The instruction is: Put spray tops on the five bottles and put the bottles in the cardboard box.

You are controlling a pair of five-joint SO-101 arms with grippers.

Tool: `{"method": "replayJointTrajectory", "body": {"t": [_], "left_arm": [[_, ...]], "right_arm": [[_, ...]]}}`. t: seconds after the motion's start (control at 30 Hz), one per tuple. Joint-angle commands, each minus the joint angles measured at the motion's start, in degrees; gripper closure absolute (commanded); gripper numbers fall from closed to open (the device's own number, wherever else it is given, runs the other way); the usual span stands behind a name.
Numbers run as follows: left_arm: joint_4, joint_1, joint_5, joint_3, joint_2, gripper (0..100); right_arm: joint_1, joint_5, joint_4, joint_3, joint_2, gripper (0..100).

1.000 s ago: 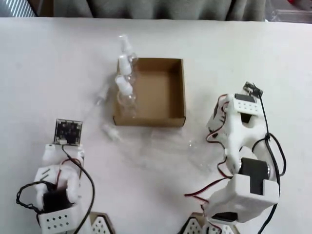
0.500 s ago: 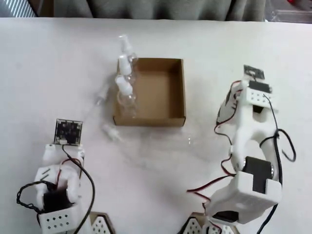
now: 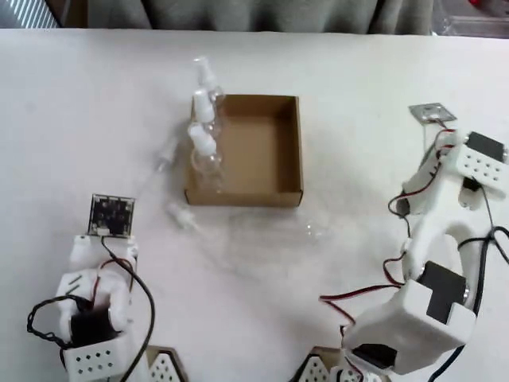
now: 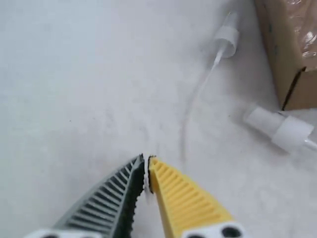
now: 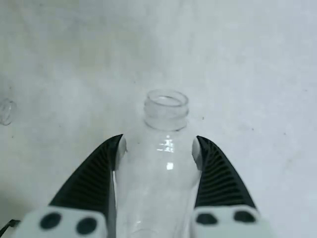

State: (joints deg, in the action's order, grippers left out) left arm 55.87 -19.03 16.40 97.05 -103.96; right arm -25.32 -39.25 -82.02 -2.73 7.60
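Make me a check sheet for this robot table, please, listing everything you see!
Surface: white table, smooth.
Job's things: brown cardboard box, open; clear plastic bottles with white spray tops at its side nearer the left arm, inside or not cannot tell; two loose white spray tops on the table beside that side; a clear round rim before the box, maybe another bottle.
Clutter: nothing seen.
Grippers: left gripper shut, empty, over the table; right gripper shut on a topless clear plastic bottle.
Cables: red and black wires loop off both arms, away from the box.
Surroundings: grey curtain behind the table.
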Motion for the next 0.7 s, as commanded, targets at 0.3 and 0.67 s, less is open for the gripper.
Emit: {"method": "replayJointTrajectory", "body": {"t": [0.3,0.67], "left_arm": [[0.09,0.66,0.35,-0.09,-0.66,97],[0.18,0.66,0.35,-0.09,-0.66,97]], "right_arm": [[-4.0,-0.88,13.93,-10.29,-0.57,89.6],[-3.91,-0.44,14.02,-10.11,-0.57,71.3]]}}
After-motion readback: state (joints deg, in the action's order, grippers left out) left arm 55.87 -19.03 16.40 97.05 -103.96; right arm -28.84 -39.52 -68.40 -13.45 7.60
